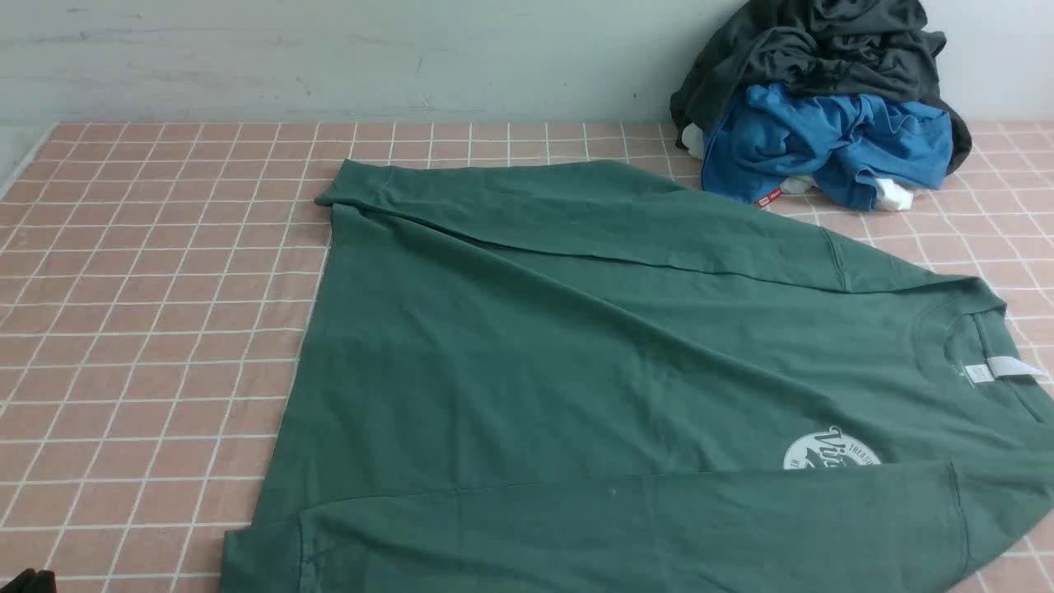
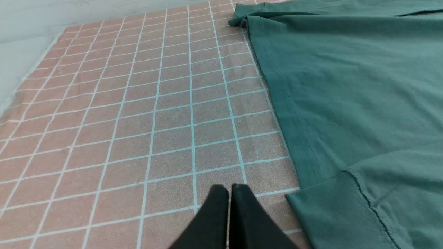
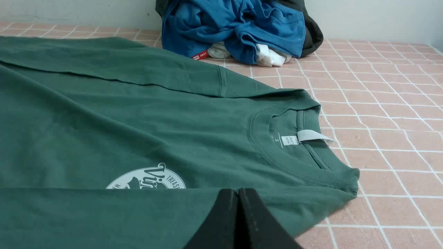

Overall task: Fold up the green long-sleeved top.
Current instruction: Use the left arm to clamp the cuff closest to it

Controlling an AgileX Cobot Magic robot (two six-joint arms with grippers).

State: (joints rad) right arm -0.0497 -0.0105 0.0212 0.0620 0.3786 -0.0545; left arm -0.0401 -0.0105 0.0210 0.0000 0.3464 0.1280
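Black-fingered and nearest me, both claws are clenched on nothing: the left gripper (image 2: pixel 229 188) hangs over the pink grid-patterned table cloth (image 2: pixel 138 121) just beside the near ribbed cuff (image 2: pixel 332 207), and the right gripper (image 3: pixel 238 192) hangs over the near sleeve (image 3: pixel 86 218) by the crew neck (image 3: pixel 294 166). The dark green cotton long-sleeved top (image 1: pixel 576 354) lies flat mid-table with its sleeves laid along the body. Its long axis runs left to right, neck toward the robot's right. Hazards, as I judge them: pinching only the sleeve layer would drag it loose, unequal lifts would skew the fold, and overreach could snag the heap of bright blue and charcoal-grey garments (image 1: pixel 823 123) beyond the far shoulder.
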